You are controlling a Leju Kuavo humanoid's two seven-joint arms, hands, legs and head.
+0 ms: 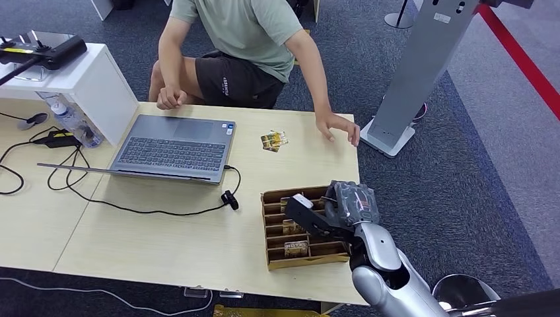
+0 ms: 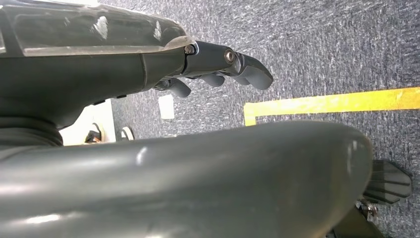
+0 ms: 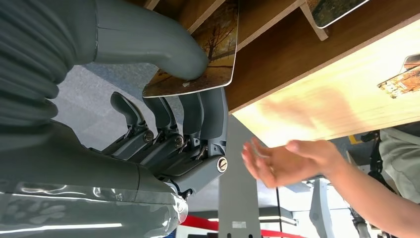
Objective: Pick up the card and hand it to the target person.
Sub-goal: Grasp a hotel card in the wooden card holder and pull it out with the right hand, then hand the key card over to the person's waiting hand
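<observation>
A reception or check-in desk in an office-like hall: grey carpet [image 1: 462, 165], a bench [image 1: 165, 244] with laptop [image 1: 175, 146], a kiosk stand [image 1: 422, 72], red barrier tape [image 1: 522, 59].

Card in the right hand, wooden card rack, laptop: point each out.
card [image 3: 208, 54], right wrist view, its printed face beside the thumb.
wooden card rack [image 1: 272, 228], head view, its left wall.
laptop [image 1: 173, 153], head view, the keyboard's middle.
</observation>
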